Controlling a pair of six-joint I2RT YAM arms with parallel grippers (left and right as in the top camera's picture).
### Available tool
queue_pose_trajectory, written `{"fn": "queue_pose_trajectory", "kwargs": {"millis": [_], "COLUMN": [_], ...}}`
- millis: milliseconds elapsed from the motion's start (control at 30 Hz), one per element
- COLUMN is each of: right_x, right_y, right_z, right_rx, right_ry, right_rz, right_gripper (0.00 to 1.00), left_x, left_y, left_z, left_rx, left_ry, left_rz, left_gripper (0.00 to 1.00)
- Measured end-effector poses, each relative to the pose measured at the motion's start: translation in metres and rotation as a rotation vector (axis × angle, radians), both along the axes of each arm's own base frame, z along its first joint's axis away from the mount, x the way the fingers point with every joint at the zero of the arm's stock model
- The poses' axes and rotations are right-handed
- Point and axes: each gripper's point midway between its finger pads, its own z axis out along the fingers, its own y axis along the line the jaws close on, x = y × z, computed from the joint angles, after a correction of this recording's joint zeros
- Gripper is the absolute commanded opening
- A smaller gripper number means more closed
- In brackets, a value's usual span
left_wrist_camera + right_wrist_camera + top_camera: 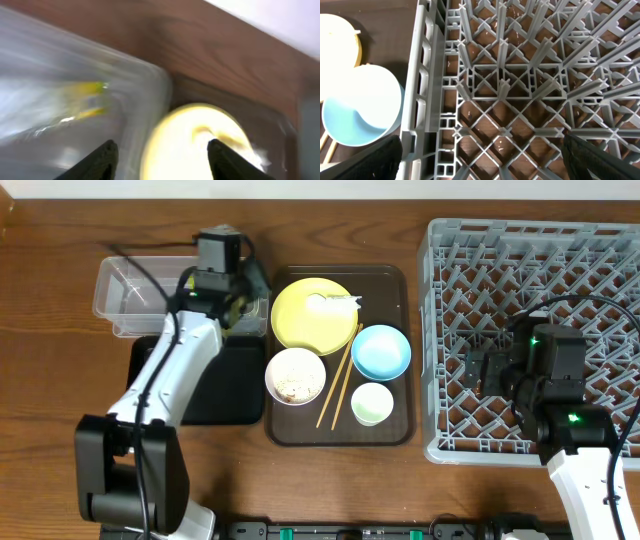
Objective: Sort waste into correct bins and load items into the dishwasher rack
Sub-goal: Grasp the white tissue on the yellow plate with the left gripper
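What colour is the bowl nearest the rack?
Light blue; the bowl shows best in the overhead view.

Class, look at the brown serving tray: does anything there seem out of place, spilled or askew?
A white crumpled scrap lies on the far rim of the yellow plate, waste left on a dish. The white bowl holds rice leftovers. The chopsticks lie slanted beside it. Nothing looks spilled or broken.

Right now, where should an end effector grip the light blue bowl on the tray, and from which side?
Probably its rim, from above: the light blue bowl sits upright and open, so one finger fits inside. Take the edge nearest the dishwasher rack; the chopsticks lie along its other side.
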Motion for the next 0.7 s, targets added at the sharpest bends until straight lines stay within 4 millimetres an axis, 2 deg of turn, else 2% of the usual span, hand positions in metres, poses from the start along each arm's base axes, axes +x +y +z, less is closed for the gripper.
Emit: {"fn": "queue_pose_trajectory", "kwargs": {"millis": [33, 100, 167, 267, 500, 700], "right_x": [0.000, 0.000, 0.000, 0.000, 0.000, 0.000], "right_y": [0.000, 0.000, 0.000, 0.000, 0.000, 0.000], "right_z": [0.000, 0.000, 0.000, 0.000, 0.000, 0.000], "right_rx": [0.000, 0.000, 0.000, 0.000, 0.000, 0.000], "right_ry": [0.000, 0.000, 0.000, 0.000, 0.000, 0.000], "right_rz": [0.000, 0.000, 0.000, 0.000, 0.000, 0.000], "right_gripper": [0.99, 0.99, 0.99, 0.99, 0.99, 0.99], "left_x": [-0.006, -0.020, -0.029, -0.034, -0.019, -0.004], "left_y": [-0.013, -0.038, -0.055, -0.069, -0.082, -0.102], "left_z": [-0.001, -0.005, -0.008, -0.007, -0.009, -0.039], "left_rx": [0.040, 0.106, 0.156, 0.208, 0.345, 0.424], "left_ry": [-0.003, 0.001, -0.006, -0.038, -0.155, -0.197], "left_rz": [-0.100, -0.278, -0.403, -0.522, -0.666, -0.745], "left_gripper": [0.84, 0.90, 0.92, 0.93, 0.93, 0.93]}}
